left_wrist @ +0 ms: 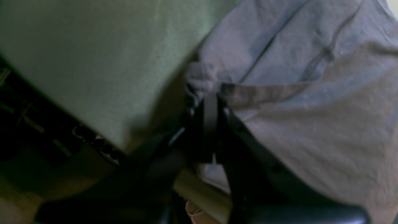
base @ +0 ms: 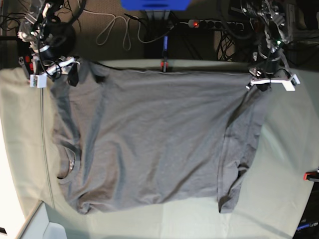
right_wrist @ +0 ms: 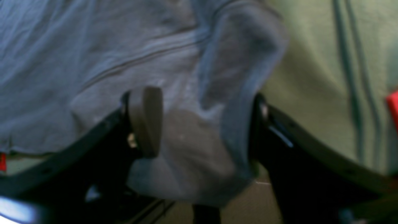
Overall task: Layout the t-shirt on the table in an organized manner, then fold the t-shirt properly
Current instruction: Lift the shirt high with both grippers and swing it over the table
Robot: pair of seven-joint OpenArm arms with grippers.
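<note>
The dark grey t-shirt [base: 149,139] lies spread on the pale green table [base: 289,149], its collar toward the left in the base view. At the far right corner, my left gripper [base: 264,79] is shut on a pinch of the t-shirt's edge [left_wrist: 202,77]; in the left wrist view its jaws [left_wrist: 205,99] meet on the cloth. At the far left corner, my right gripper [base: 70,74] stands open. In the right wrist view a raised fold of the t-shirt [right_wrist: 236,62] sits between its fingers [right_wrist: 146,121], lying against the right one.
Red clamps [base: 163,64] [base: 310,175] [right_wrist: 392,105] hold the table cloth at its edges. Cables and a power strip [base: 209,23] lie behind the far edge, beside a blue object [base: 154,4]. Both arms work right at that far edge.
</note>
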